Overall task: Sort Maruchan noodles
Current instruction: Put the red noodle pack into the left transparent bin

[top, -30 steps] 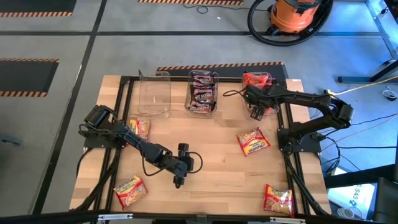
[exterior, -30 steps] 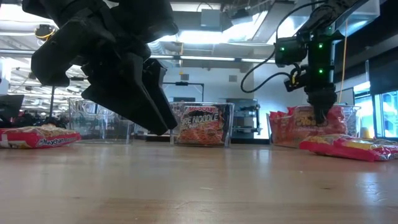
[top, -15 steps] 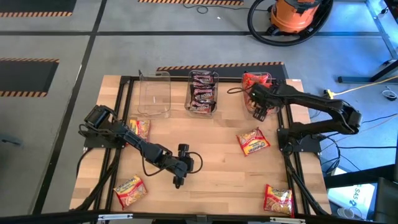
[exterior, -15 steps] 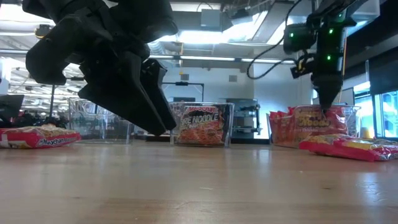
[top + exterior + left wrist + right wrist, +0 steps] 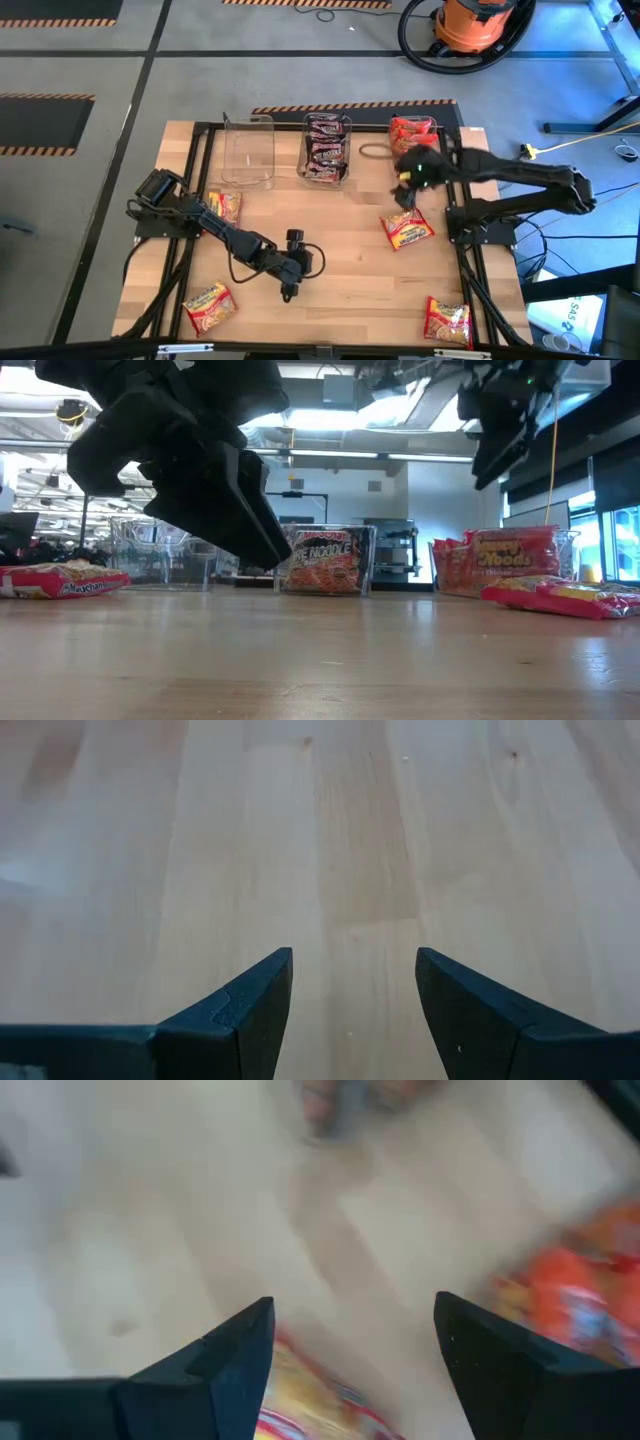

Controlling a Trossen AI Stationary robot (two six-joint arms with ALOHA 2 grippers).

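Three clear tubs stand along the far edge of the surface: the left tub shows nothing inside, the middle tub holds dark packets, the right tub holds red packets. Loose red-orange packets lie scattered: one at the left beside my left arm, one at the near left corner, one right of centre, one at the near right corner. An orange vacuum sits on the floor beyond the far edge. My left gripper hangs over bare wood near the centre, jaws parted wide, holding nothing and touching nothing. My right gripper hovers between the right tub and the packet right of centre, just on its far side, raised above the wood. Its jaws stand well apart and empty; through them I see a yellow-red packet below.
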